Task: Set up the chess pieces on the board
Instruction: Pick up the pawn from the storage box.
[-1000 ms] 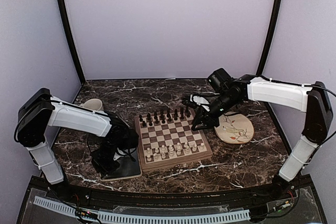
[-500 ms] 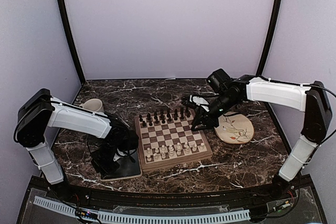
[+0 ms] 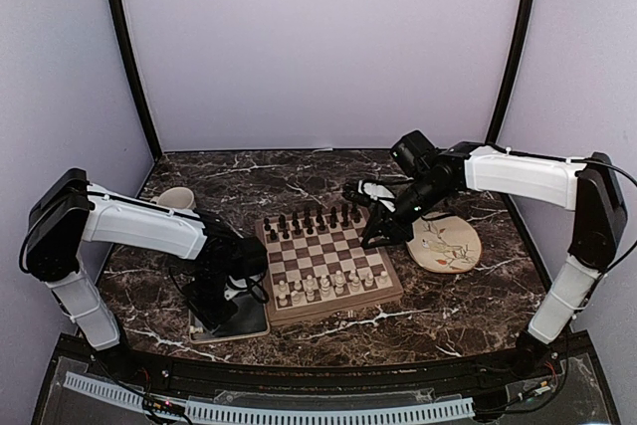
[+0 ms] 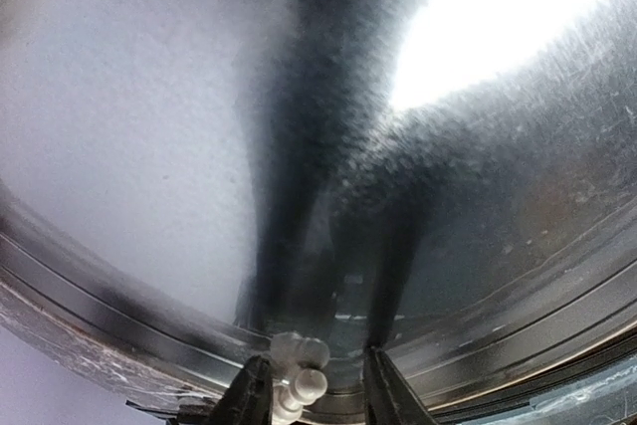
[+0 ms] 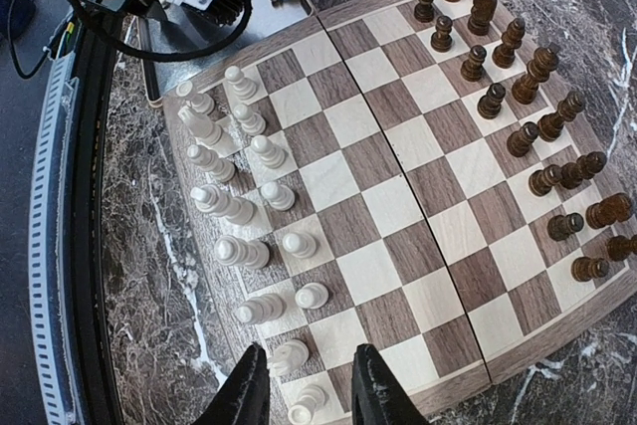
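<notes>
Two ranks of cream chess pieces (image 3: 323,286) line the board (image 3: 338,307) at its lower edge, dark pieces (image 3: 309,218) its upper edge (mid-frame on the marble surface (image 3: 468,316)). At lower left, the left pincer (image 4: 309,395) hangs over the grey tray (image 4: 149,146), fingers apart around one cream piece (image 4: 299,377). The right pincer (image 5: 307,375), open and empty, hovers above the board's upper right corner.

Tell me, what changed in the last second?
The left arm sank slightly over the metal tray, its fingers either side of a white chess piece. The right arm barely shifted; board, lined-up pieces, mug and plate stayed put.
</notes>
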Available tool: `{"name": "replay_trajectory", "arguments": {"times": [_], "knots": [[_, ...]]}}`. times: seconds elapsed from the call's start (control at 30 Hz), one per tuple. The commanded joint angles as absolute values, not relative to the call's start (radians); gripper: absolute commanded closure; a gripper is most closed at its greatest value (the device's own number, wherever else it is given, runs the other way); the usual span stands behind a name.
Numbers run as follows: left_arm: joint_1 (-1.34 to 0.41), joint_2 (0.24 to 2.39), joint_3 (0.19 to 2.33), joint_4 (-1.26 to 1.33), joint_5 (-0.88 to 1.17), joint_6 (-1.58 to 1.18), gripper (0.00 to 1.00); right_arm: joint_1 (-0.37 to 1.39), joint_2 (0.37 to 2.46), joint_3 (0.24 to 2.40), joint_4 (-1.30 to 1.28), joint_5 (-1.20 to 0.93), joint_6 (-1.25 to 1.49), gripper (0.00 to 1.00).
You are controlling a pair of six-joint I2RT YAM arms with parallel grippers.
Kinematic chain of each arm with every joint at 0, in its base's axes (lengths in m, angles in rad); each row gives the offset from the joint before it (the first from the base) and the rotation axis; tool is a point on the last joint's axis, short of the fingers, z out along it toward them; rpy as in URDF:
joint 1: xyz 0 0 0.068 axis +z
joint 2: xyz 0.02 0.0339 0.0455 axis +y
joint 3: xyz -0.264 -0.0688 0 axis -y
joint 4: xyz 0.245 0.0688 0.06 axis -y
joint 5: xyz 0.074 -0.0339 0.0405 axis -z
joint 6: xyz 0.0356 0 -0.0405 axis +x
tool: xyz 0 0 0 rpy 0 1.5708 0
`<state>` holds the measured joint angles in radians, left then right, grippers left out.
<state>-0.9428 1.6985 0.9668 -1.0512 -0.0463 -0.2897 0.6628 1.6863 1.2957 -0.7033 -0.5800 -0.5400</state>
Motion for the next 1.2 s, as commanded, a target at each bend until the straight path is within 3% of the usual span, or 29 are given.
{"name": "replay_trajectory", "arguments": {"times": [0.0, 0.33, 0.87, 1.17], "knots": [[-0.950, 1.695, 0.961, -1.061, -0.067, -0.285, 0.66, 0.658, 1.699, 1.319, -0.696, -0.590, -0.531, 0.70], [-0.950, 1.714, 0.980, -1.196, -0.077, -0.377, 0.66, 0.660, 1.709, 1.327, -0.699, -0.604, -0.529, 0.70], [-0.950, 1.787, 0.957, -1.138, -0.029, -0.342, 0.72, 0.662, 1.703, 1.315, -0.696, -0.601, -0.529, 0.70], [-0.950, 1.763, 0.958, -1.056, -0.020, -0.329, 0.84, 0.661, 1.707, 1.318, -0.695, -0.597, -0.529, 0.70]]}}
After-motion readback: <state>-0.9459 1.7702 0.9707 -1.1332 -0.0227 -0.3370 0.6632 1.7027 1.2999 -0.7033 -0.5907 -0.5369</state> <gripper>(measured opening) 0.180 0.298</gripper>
